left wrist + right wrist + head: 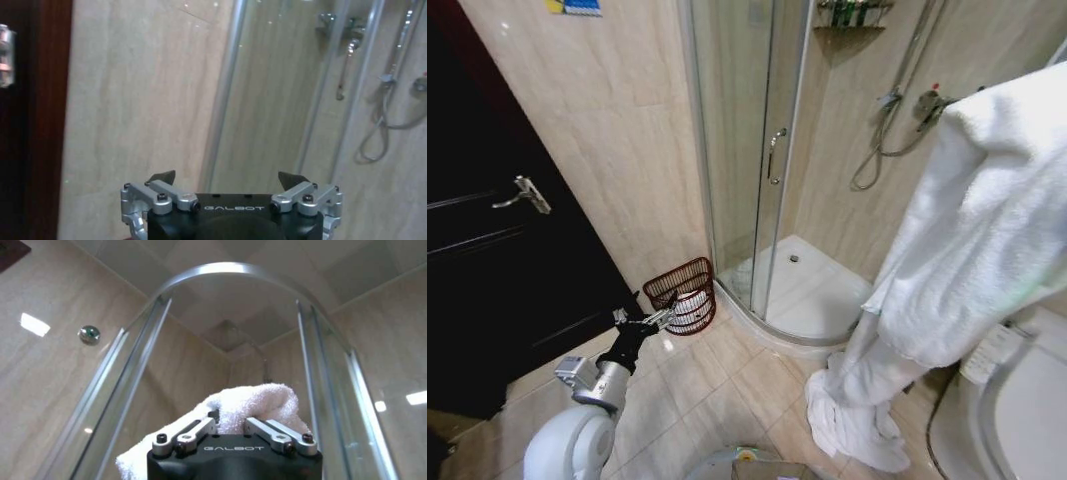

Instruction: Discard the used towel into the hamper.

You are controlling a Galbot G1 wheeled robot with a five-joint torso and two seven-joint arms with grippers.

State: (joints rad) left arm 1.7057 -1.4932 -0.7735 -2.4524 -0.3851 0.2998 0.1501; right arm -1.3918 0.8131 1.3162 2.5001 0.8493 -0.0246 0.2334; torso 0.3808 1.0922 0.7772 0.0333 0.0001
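Observation:
A large white towel (972,240) hangs high on the right of the head view, and its lower end is bunched on the floor tiles. In the right wrist view my right gripper (230,421) is shut on a fold of the towel (257,397), held up toward the ceiling. The hamper (684,293), a dark red-brown wire basket, stands on the floor against the wall beside the shower glass. My left gripper (659,319) hovers level, well above the floor and the hamper. In the left wrist view the left gripper (228,178) is open and holds nothing.
A dark door (487,250) with a metal handle (522,193) closes off the left. The curved glass shower enclosure (767,150) and its white tray (812,295) lie ahead. A toilet (1017,410) sits at the lower right. Tiled floor (717,380) lies between them.

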